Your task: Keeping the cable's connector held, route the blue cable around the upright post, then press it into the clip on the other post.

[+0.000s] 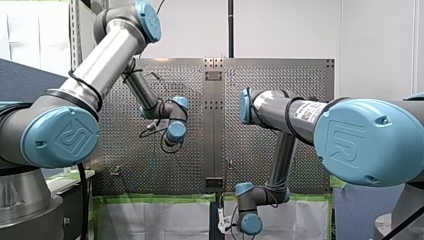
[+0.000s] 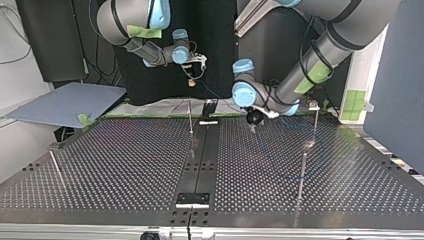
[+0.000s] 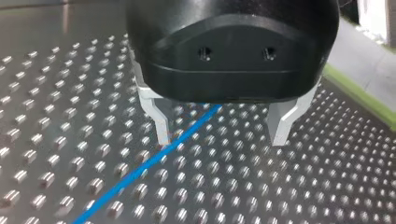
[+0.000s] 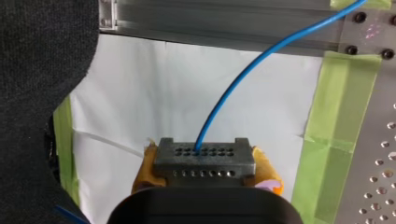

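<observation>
The blue cable (image 3: 154,158) lies across the perforated table (image 3: 56,140) and passes between the metal fingers (image 3: 158,119) of my left gripper (image 3: 219,133), which stands open just above the plate without touching the cable. In the top view this left gripper (image 2: 253,122) hangs low near the table's far edge. My right gripper (image 4: 204,170) has yellow pads (image 4: 145,170) and is shut on the grey connector (image 4: 204,156). From the connector the blue cable (image 4: 233,88) curves away towards the table's edge. That right gripper (image 2: 192,80) is held up beyond the far edge.
Thin upright posts stand on the table: one near the middle (image 2: 190,117), two at the top view's right (image 2: 316,125) (image 2: 302,170), one at its left (image 2: 56,167). White paper (image 4: 154,93) and green tape (image 4: 336,126) border the table's edge. A grey centre strip (image 2: 200,160) runs down the plate.
</observation>
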Controlling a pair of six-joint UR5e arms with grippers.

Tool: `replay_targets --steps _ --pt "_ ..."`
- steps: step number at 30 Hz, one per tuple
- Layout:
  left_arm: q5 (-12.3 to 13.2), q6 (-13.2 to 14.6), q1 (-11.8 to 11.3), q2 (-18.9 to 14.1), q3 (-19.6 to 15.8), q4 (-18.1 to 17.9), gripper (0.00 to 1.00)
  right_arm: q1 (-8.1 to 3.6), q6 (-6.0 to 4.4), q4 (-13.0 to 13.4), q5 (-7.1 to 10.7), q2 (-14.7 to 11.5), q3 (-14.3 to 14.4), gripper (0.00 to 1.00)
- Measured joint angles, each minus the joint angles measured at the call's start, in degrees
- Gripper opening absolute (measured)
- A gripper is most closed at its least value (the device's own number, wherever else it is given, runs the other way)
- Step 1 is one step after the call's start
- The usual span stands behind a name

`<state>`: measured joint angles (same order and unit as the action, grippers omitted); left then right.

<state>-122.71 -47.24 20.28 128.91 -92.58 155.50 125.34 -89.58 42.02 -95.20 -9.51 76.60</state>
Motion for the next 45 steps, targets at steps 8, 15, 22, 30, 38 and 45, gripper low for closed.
replay_targets --steps 8,15,22,30,38,45 --pt "0.18 0.21 0.58 3.32 0.03 0.0 0.99 0.0 0.0 0.07 0.16 0.08 0.0 0.0" --pt "0.46 0.03 0.89 3.75 0.04 -0.03 0.99 -0.04 0.0 0.09 0.23 0.18 0.0 0.0" --pt "0.49 -0.68 1.35 5.43 1.22 0.74 0.99 -0.04 0.0 0.09 0.52 0.22 0.0 0.0" --pt "0.38 -3.35 1.8 8.61 3.9 2.31 0.99 -0.05 -0.01 0.09 0.7 0.3 0.0 0.0" --pt "1.34 -5.76 2.25 9.62 4.23 2.36 0.99 -0.05 -0.02 0.23 0.71 0.31 0.0 0.0" --pt "2.21 -6.79 2.86 9.92 4.25 2.33 0.99 -0.03 -0.02 0.26 1.0 0.31 0.0 0.0"
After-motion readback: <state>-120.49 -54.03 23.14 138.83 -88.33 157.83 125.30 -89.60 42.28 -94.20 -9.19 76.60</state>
